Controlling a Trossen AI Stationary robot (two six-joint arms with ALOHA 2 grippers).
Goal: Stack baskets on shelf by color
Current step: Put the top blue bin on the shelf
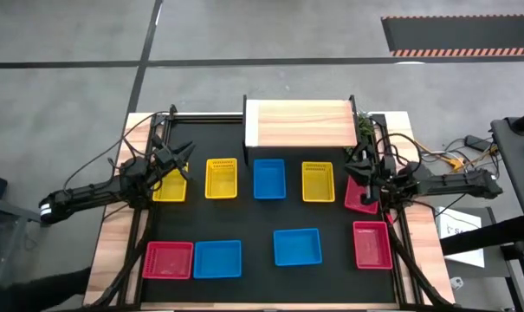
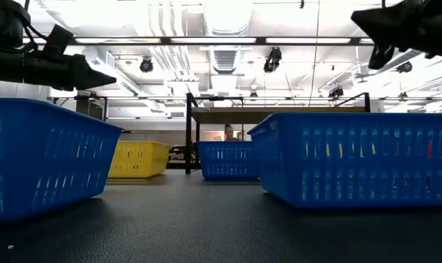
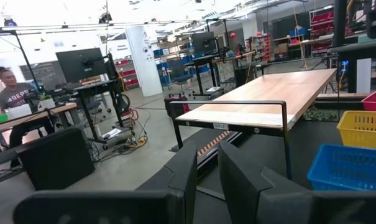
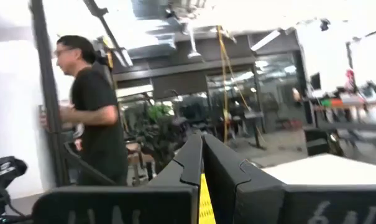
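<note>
The light wood shelf (image 1: 296, 123) stands at the table's far edge, with nothing on its top. Baskets sit on their bases on the black mat (image 1: 244, 221). The far row holds a yellow basket (image 1: 169, 185), a yellow one (image 1: 221, 178), a blue one (image 1: 268, 178), a yellow one (image 1: 318, 181) and a red one (image 1: 363, 194). The near row holds red (image 1: 168, 259), blue (image 1: 216, 259), blue (image 1: 297, 246) and red (image 1: 372, 244). My left gripper (image 1: 183, 161) hovers above the leftmost yellow basket, open by a narrow gap (image 3: 207, 177). My right gripper (image 1: 359, 161) hovers over the far red basket, shut (image 4: 202, 163).
Both grippers ride well above the mat in the low view, left (image 2: 85, 73) and right (image 2: 385, 33). The far red basket lies askew at the mat's right edge, partly under the right arm. A person (image 4: 91, 118) stands beyond the table. Cables (image 1: 435, 158) trail off the right side.
</note>
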